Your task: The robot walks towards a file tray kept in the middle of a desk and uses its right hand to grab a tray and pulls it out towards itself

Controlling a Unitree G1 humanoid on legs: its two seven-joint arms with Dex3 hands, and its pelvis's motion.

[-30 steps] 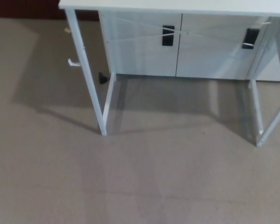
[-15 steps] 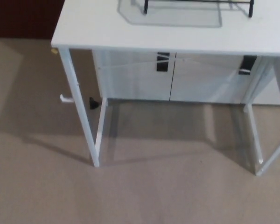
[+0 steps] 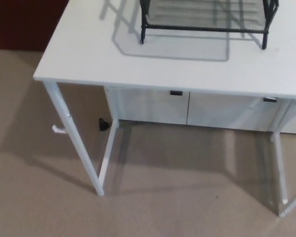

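Desk (image 3: pixel 89 54) fills the upper half of the head view, a white top on thin white legs, its near edge running from 9 o'clock towards 3 o'clock and cut off at the right border. File tray (image 3: pixel 204 17) stands on the top at about 12 to 1 o'clock, a black wire-mesh rack on short black feet, cropped by the upper edge so that only its lowest shelf and frame show. Its grey shadow (image 3: pixel 170 47) falls on the white surface just in front and to the left of it. Neither robot hand shows anywhere in the picture, so whether their fingers are wide or closed cannot be told.

Under the desk, towards the centre, a white cabinet (image 3: pixel 187 108) stands against the back with two doors, each with a small black handle near its top edge. The front left leg (image 3: pixel 74 140) slants down to 7 o'clock, with a small white hook sticking out on its left side. A small black object (image 3: pixel 103 124) lies on the floor beside the rear left leg; what it is cannot be told. Beige carpet (image 3: pixel 177 197) covers the floor from 4 to 8 o'clock, and a dark red strip (image 3: pixel 19 22) shows at 10 to 11 o'clock.
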